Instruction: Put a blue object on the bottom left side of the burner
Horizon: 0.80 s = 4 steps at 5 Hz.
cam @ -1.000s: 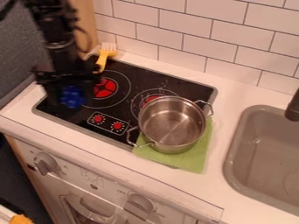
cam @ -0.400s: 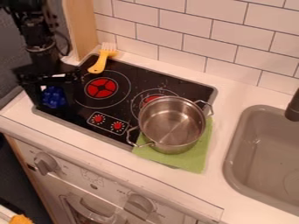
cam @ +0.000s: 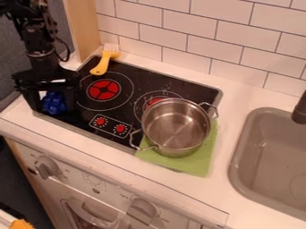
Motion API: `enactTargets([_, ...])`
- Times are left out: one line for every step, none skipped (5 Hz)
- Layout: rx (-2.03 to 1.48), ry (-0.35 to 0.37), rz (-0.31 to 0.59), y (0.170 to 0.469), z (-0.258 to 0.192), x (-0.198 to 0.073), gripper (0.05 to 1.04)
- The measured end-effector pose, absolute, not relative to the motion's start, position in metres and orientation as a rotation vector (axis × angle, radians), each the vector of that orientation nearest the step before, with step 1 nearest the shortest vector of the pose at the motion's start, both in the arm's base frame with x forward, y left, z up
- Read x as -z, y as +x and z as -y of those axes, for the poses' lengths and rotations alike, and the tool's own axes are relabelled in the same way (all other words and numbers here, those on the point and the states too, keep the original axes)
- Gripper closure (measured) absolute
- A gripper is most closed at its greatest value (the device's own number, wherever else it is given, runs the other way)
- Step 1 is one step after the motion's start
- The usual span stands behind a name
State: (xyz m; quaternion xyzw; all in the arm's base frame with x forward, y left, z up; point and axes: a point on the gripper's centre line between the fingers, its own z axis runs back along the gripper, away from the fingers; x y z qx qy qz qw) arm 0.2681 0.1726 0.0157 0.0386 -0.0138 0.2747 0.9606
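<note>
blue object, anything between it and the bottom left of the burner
Nothing visible: the blue object is at the gripper, over the stove's lower left. The pot is off to the right.

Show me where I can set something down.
Bare counter lies between the pot and the sink, and behind the stovetop, right of the yellow brush. The stovetop is crowded at its left end by the gripper and blue object, and at front right by the pot and green cloth.
</note>
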Motion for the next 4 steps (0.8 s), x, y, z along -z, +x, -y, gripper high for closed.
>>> enactTargets([-0.532,0.059,0.040,0.270,-0.169,-0.021,0.081])
enactTargets([-0.458,0.071,0.149,0.280,-0.161,-0.066,0.084])
enactTargets([-0.288,0.119,0.125,0.292,-0.138,-0.086,0.084])
enactTargets([-0.091,0.110,0.107,0.306,-0.117,-0.086,0.084])
